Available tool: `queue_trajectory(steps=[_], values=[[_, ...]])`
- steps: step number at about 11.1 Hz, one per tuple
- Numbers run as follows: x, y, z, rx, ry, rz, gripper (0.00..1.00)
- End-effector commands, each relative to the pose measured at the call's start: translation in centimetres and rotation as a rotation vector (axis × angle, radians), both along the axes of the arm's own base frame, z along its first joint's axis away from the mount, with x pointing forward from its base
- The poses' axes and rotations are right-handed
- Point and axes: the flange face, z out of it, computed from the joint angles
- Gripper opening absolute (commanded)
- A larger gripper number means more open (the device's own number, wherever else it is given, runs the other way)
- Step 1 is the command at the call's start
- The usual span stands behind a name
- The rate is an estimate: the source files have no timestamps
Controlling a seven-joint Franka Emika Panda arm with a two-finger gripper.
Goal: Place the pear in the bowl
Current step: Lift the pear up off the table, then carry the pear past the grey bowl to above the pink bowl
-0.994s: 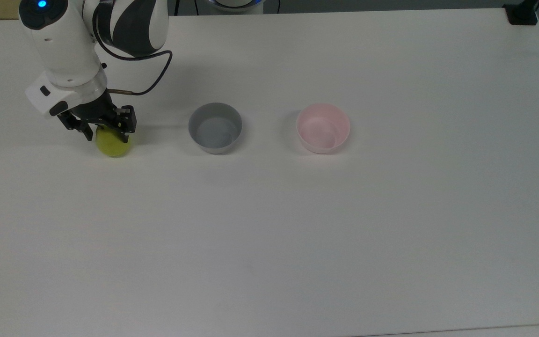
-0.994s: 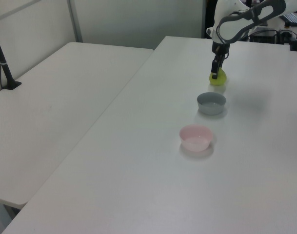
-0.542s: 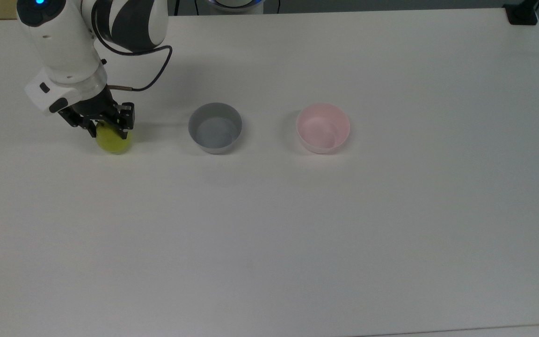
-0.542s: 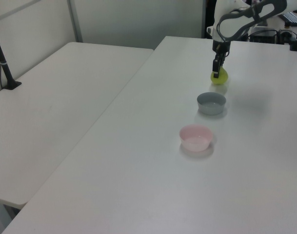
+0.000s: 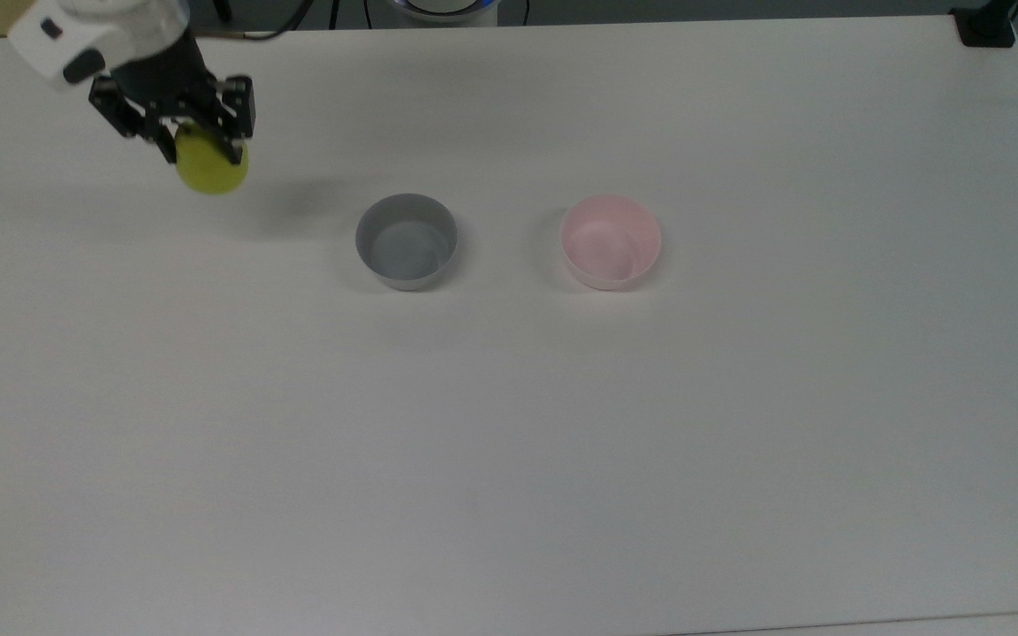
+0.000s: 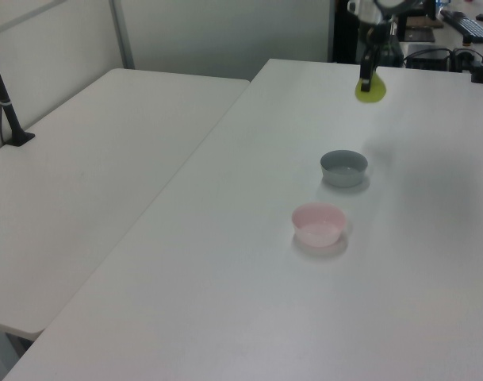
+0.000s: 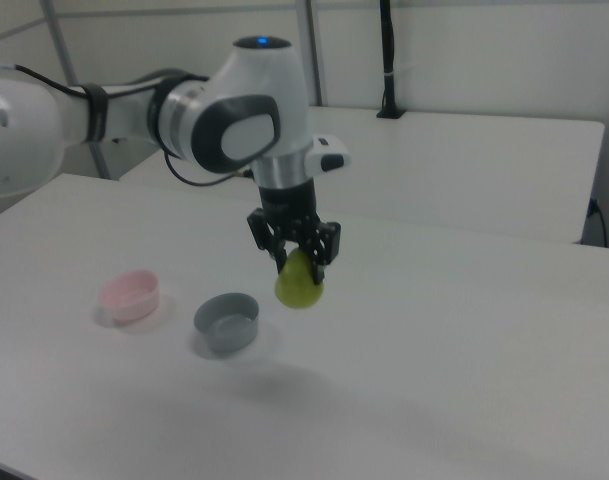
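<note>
Judging from the frames, the pick is done and the transfer is under way. The pear (image 5: 211, 164) is held clamped between the fingers of the tool (image 5: 200, 146), clear of the worktop (image 5: 509, 424); a shadow is seen on the surface below it in the right view. The pear (image 7: 299, 284) is gripped at its upper part, the body hanging beneath. The bowl (image 5: 610, 241), pale pink, is seen unfilled, well apart towards the top view's right. A grey bowl (image 5: 406, 241) is placed between the pear and the bowl. Left to do: carry past the grey bowl, lower over the pink one, release.
</note>
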Motion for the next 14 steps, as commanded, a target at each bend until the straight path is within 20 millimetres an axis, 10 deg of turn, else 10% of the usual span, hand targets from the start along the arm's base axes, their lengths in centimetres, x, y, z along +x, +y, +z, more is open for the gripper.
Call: queue_trajectory(steps=[1,8,14], values=[[-1.8,2.8,6.9,0.010,-0.008,0.029,0.22],[-2.9,9.5,13.4,0.062,-0.018,0.052,0.22],[-1.4,24.8,12.7,0.113,-0.085,0.050,0.22]])
